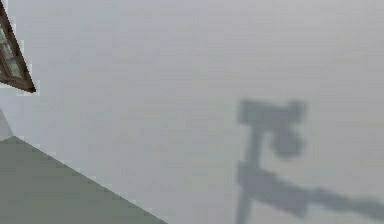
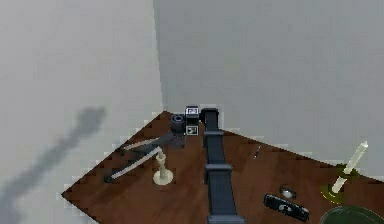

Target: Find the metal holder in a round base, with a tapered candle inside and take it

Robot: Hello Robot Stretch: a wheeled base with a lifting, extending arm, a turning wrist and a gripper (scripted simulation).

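We judge the reach-to-grasp step to be in hand: the gripper, whose hold we cannot tell, reaches over the wooden counter near the pale candle holder on its round base, so next we must line up on its stem.

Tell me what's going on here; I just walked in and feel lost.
The robot's arm reaches over a dark wooden table in a corner. Its tool is near a pale candle holder with a round base; whether it holds anything cannot be told. A second candle stands toward the arm side view's right.
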